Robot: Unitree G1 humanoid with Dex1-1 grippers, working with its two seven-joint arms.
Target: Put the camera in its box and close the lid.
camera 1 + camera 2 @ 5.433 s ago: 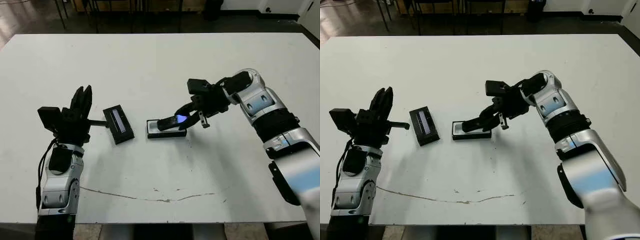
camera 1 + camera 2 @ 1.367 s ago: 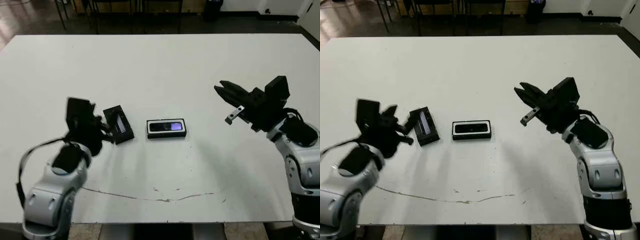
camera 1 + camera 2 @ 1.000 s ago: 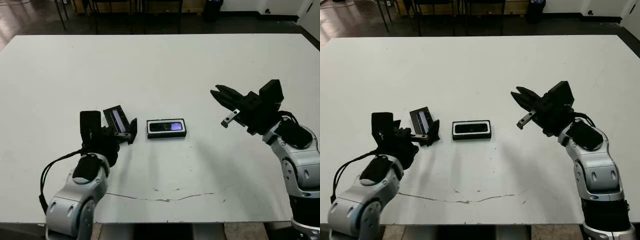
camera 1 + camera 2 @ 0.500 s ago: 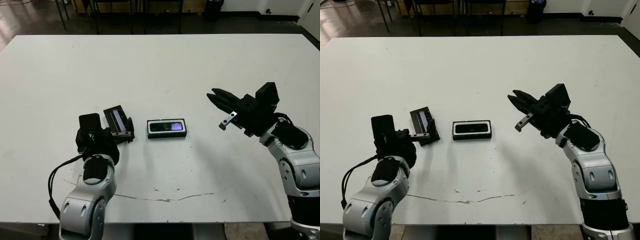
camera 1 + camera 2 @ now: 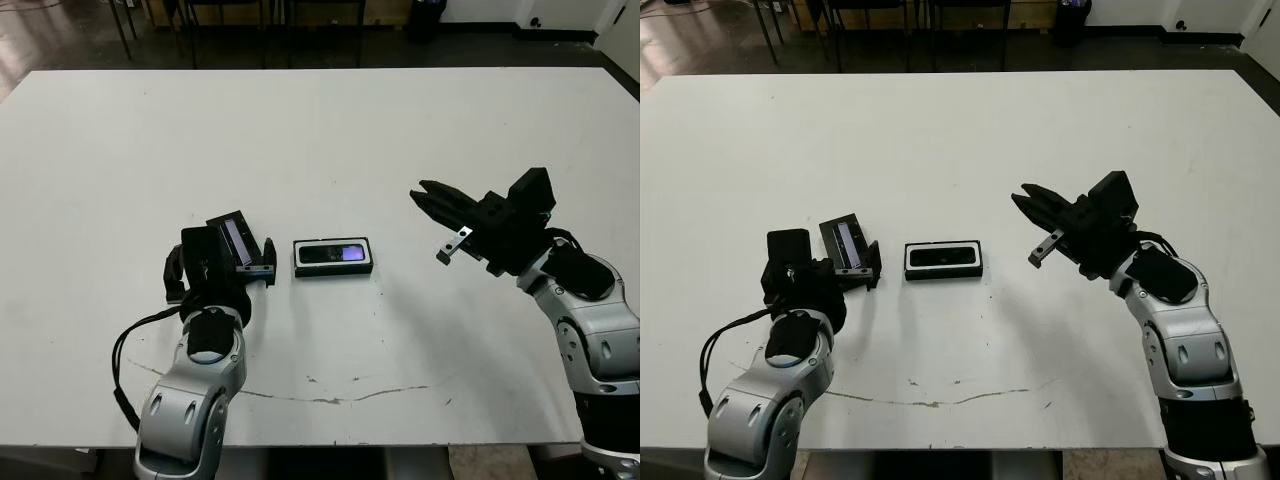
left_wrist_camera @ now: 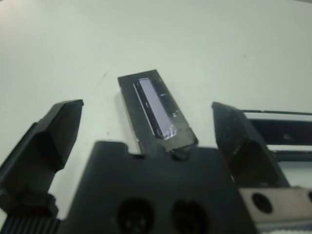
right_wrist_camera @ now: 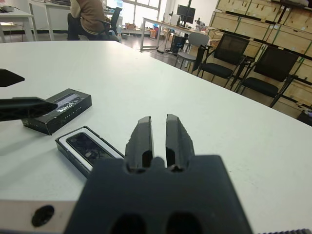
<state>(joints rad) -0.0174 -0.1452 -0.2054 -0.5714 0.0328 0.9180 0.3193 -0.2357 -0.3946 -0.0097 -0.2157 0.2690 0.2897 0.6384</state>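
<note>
You have one slim black bar-shaped camera lying inside one shallow black white-lined box near the middle of the white counter. One flat black lid with a greyish-purple window strip lies on the counter just left of the box, uncovered box beside it. Your left gripper has its jaws spread wide, flanking the lid's near end and holding nothing. Your right gripper hovers well right of the box, jaws nearly together and empty. One seated person appears beyond the counter.
</note>
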